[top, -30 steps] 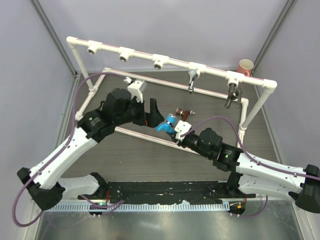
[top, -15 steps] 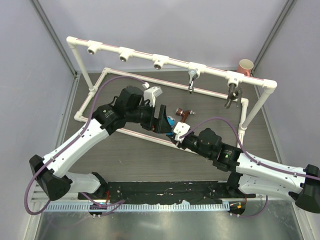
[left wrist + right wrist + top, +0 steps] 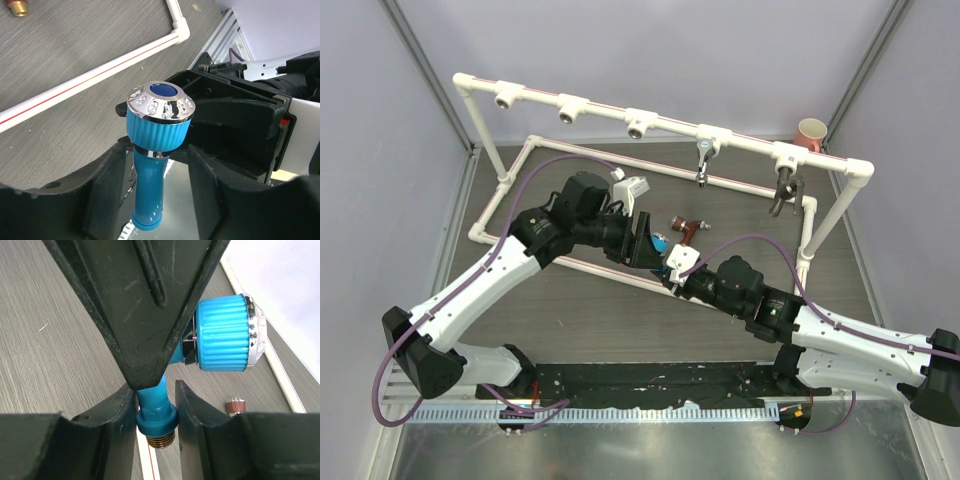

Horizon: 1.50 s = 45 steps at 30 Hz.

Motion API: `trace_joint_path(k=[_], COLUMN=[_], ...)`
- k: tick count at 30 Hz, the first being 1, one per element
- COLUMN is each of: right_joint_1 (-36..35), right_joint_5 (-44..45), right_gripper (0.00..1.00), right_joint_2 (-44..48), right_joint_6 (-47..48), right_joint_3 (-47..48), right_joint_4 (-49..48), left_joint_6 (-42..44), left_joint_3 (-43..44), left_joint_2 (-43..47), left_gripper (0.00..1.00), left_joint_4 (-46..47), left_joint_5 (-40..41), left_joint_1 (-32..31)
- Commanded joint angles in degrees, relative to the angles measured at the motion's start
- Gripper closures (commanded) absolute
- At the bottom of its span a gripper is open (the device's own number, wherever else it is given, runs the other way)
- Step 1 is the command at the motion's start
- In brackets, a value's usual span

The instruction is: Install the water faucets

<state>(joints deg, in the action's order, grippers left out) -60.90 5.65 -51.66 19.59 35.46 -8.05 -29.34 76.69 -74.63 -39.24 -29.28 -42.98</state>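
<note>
My right gripper [image 3: 672,262] [image 3: 155,390] is shut on the blue faucet [image 3: 660,243] [image 3: 220,335] just above its brass thread and holds it above the table. My left gripper [image 3: 645,245] [image 3: 156,155] straddles that faucet's blue spout [image 3: 150,190]; its jaws are open, with a gap on each side. The chrome-capped blue knob [image 3: 161,107] points toward the left wrist camera. A silver faucet [image 3: 703,160] and a dark grey faucet [image 3: 783,190] hang from the white pipe rail [image 3: 670,124]. The copper faucet [image 3: 686,227] lies on the table behind the grippers.
Three empty tee sockets [image 3: 570,112] sit along the left half of the rail. A pink cup [image 3: 811,133] stands at the back right corner. The frame's low white pipes [image 3: 610,270] run across the table under both arms. Grey walls enclose the sides.
My left arm has swung right, up to the blue faucet, and its jaws have narrowed around the spout. The right arm has held still with the faucet.
</note>
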Motion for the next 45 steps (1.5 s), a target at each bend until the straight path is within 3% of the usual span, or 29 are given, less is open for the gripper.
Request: trace_joint_path(k=[1,5,6,9,10,12,13,16,18,24,32,35,38,45], right_joint_1=[0.1,0.1,0.2,0.1,0.1,0.0,0.1,0.1,0.1,0.1,2.0,7.4,18.3,35.6], right_joint_5=[0.1,0.7,0.9,1.6,1.9,2.2,2.2,2.6,3.3,5.2,7.6,1.1,-9.8,-15.3], right_gripper=[0.99,0.99,0.99,0.96,0.84,0.70,0.55,0.35,0.28,0.20,0.16,0.16,0.17,0.17], right_joint_2=[0.4,0.5,0.4,0.3,0.2,0.3,0.3,0.0,-0.3,-0.9,-13.3,-20.3,-24.8,-31.6], right_joint_6=[0.2,0.0,-0.3,-1.5,-1.8,-2.9,-3.8,-6.0,-7.2,-14.7,-20.8,-22.0,-24.8,-25.6], right_joint_3=[2.9,2.9,3.0,3.7,4.1,5.5,6.0,8.6,11.7,22.0,49.9,61.4,70.1,83.9], right_joint_4=[-3.0,-3.3,-3.3,-2.8,-2.4,-1.0,-0.5,2.6,6.9,18.4,34.1,38.2,40.4,46.6], left_joint_6=[0.5,0.6,0.7,1.6,1.9,3.0,3.3,4.3,5.3,9.3,12.7,12.2,12.7,14.4], left_joint_3=[-0.2,-1.2,-1.3,-1.5,-1.6,-1.8,-2.2,-4.1,-6.2,-12.7,-22.8,-27.0,-29.3,-32.3], left_joint_2=[0.2,1.1,1.4,2.6,3.0,4.8,5.8,10.2,14.7,25.7,42.8,46.7,49.2,53.5], left_gripper=[0.48,0.64,0.76,1.00,1.00,1.00,1.00,1.00,1.00,1.00,1.00,1.00,1.00,1.00], left_joint_4=[2.0,2.1,2.1,1.7,1.5,1.6,2.3,4.0,5.1,6.2,10.3,12.3,12.1,14.6], left_joint_5=[-3.3,-3.8,-3.8,-2.1,-1.3,1.6,2.5,7.0,12.8,33.4,45.3,46.3,46.8,46.8], left_joint_1=[0.1,0.2,0.1,0.1,0.2,0.4,0.7,2.9,4.7,6.8,6.8,6.8,6.9,6.9])
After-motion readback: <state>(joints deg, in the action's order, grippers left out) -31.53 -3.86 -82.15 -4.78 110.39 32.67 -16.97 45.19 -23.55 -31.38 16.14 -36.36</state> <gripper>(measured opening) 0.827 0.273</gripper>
